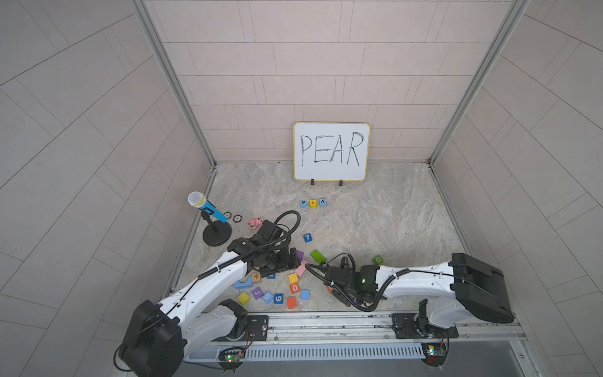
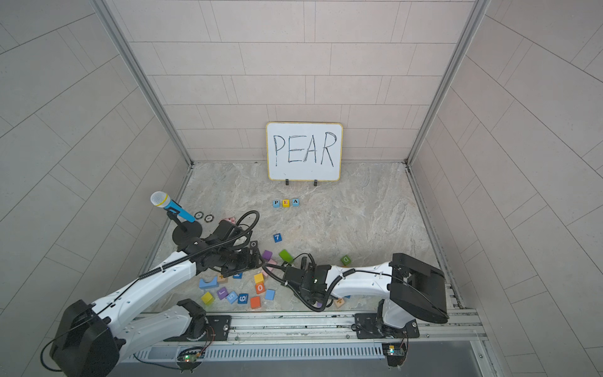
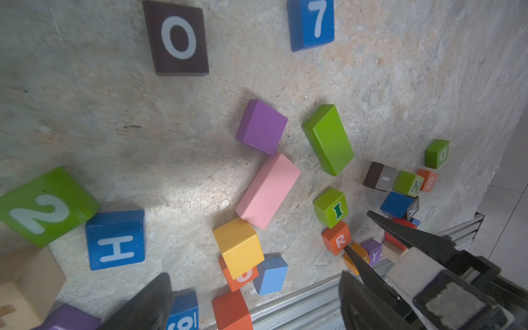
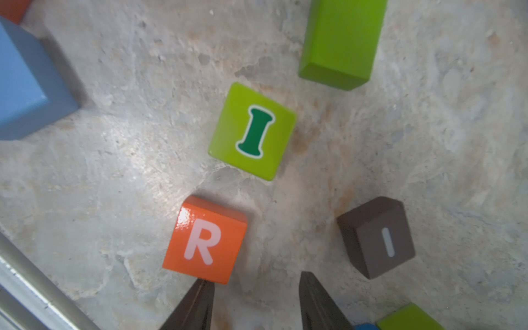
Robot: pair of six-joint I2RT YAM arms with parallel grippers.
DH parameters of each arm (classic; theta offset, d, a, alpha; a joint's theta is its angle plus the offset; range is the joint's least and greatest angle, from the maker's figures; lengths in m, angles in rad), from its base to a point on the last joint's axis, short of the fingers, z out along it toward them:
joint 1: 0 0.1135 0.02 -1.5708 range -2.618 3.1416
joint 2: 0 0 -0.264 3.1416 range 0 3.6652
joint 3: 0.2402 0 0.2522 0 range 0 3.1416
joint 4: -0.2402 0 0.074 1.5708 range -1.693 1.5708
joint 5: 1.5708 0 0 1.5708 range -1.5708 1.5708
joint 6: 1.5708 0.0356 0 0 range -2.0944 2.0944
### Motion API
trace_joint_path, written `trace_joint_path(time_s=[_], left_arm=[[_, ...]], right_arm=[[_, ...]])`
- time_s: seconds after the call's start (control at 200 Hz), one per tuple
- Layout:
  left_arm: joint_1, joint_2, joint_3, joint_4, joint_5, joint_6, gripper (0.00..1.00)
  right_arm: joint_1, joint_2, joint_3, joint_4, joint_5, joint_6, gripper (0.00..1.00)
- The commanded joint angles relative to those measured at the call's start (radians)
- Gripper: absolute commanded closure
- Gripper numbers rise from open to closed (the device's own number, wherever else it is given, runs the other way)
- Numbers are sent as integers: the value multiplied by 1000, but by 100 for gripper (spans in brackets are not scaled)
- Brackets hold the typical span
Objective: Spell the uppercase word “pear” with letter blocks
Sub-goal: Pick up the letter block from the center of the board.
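Light-blue P (image 1: 303,203), yellow E (image 1: 313,203) and light-blue A (image 1: 323,202) stand in a row in front of the whiteboard, seen in both top views. The orange R block (image 4: 205,240) lies on the table near the front rail. My right gripper (image 4: 255,278) is open just short of it, with one fingertip at the block's near edge and bare table between the fingers. In the left wrist view the R block (image 3: 337,238) sits beside those fingertips. My left gripper (image 3: 254,274) hangs wide open and empty above a yellow, an orange and a blue block.
The whiteboard (image 1: 331,151) reading PEAR leans on the back wall. A microphone on a stand (image 1: 208,215) is at the left. A green I block (image 4: 253,131), a brown block (image 4: 377,237), a green bar (image 4: 343,40), a blue 7 (image 1: 307,237) and several loose blocks crowd the front. The metal rail (image 1: 326,321) runs along the front edge.
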Motion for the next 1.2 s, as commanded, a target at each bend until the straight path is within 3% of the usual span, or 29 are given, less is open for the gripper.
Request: trace_joint_path(time_s=[0.0, 0.18, 0.405, 0.82, 1.196], left_arm=[[-2, -7, -15, 1, -17, -11, 5], [-2, -22, -28, 8, -17, -11, 5], [-2, -50, -61, 28, -18, -60, 5], [-2, -56, -70, 40, -27, -58, 5], [-2, -55, -69, 40, -32, -52, 5]], right_arm=[[4, -58, -11, -20, -33, 0, 48], [13, -118, -34, 18, -93, 97, 48], [13, -15, 26, 37, -128, 228, 54], [12, 73, 105, -75, -53, 302, 56], [9, 149, 164, -91, -40, 283, 56]])
